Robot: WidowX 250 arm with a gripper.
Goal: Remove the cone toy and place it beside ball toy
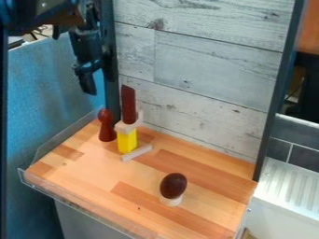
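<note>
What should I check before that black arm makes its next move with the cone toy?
1. Cone toy identified: cannot tell; either the red slant-topped piece or the red pin-shaped piece might be meant.
2. Gripper apart from the toys: ok, it hangs at upper left.
3. Slant-topped piece's support: ok, it stands upright above the yellow block.
4. Ball toy standing: ok, on a white base.
5. Either red piece beside the ball toy: not ok, both are farther back.
</note>
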